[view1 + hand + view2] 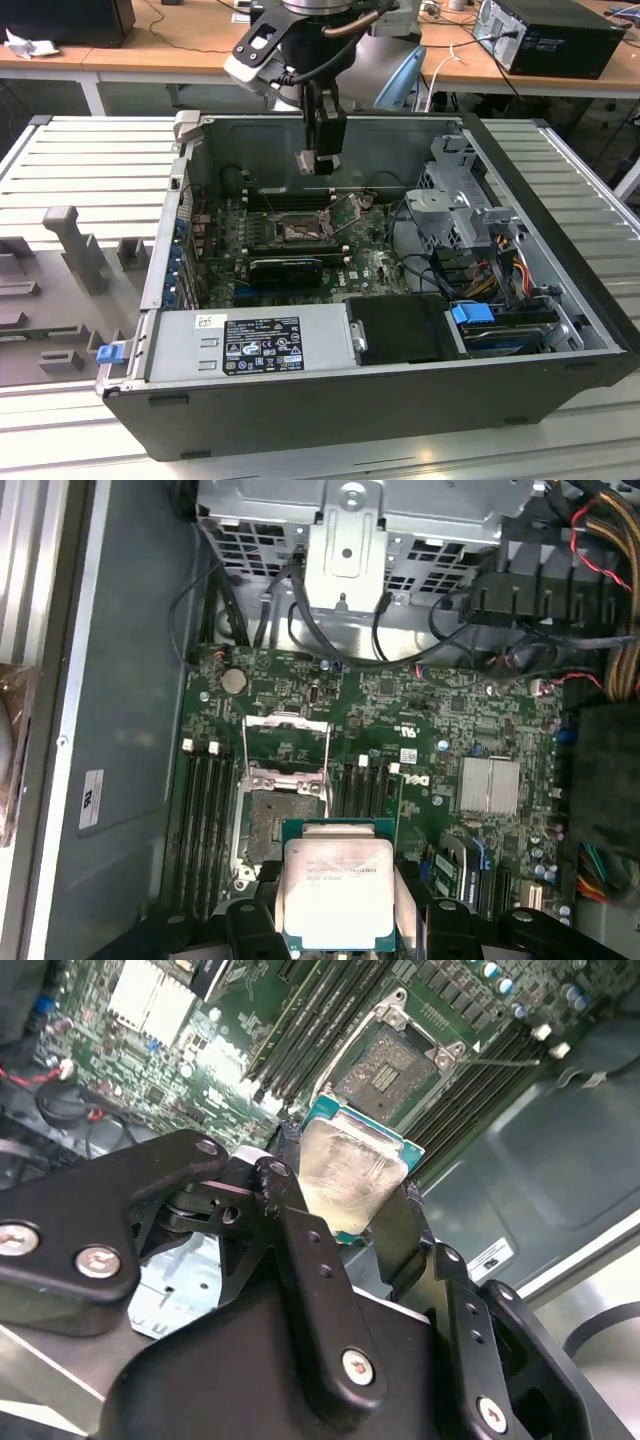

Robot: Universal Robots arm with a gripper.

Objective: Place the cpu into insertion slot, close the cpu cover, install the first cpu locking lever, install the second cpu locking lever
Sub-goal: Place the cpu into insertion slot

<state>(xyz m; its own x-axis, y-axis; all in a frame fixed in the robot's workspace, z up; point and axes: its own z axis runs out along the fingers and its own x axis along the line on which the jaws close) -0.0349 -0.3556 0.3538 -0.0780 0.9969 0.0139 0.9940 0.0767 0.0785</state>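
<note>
**user1:** Since the gripper (320, 158) is clamped on the cpu (335, 885) by its edges, metal top showing, the chip hangs above the board near the insertion slot (272, 822), not seated.

**user2:** Yep, the cpu cover (285, 742) is flipped up, so the socket's reachable. The memory slots (200, 820) crowd both sides though.

The cpu (335, 885), a flat square chip with a dull silver top and a green edge, sits clamped between the fingers of the gripper (338, 905), metal face towards the first wrist camera. Below the gripper, the insertion slot (272, 825) lies bare, dark and square, in a silvery rim. Just beyond it the cpu cover (286, 773) stands swung up and open.
</note>
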